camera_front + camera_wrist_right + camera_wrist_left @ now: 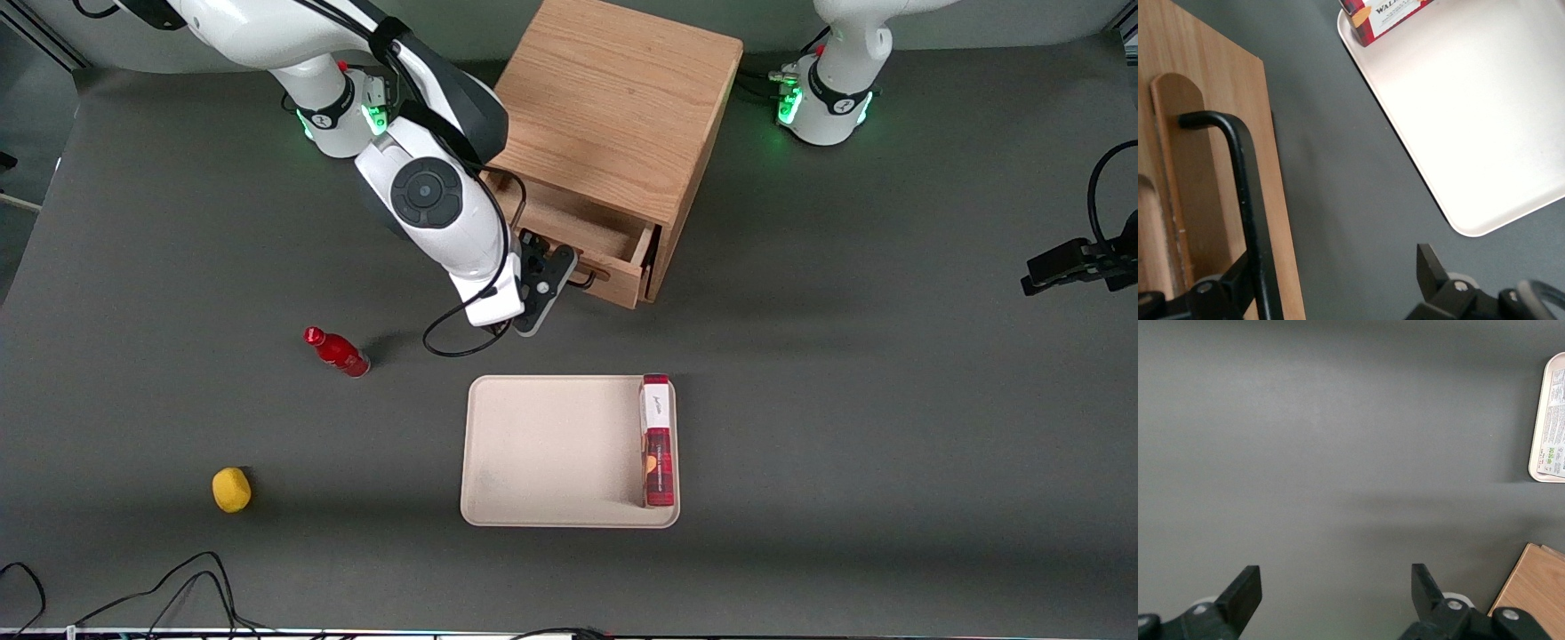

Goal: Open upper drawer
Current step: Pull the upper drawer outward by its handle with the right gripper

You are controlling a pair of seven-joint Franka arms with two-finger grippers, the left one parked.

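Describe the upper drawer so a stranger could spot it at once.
Find the oak cabinet between the arm bases. The upper drawer juts from its front, pulled partway out, showing a shallow wooden box. The gripper is at its black wire handle, fingers open.

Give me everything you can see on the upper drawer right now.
The upper drawer is light oak, a shallow box with a black wire handle on a rounded wooden backplate. It stands partly pulled out of the cabinet, its inside looking bare. The gripper is at the drawer's front, open, with one finger against the handle bar.
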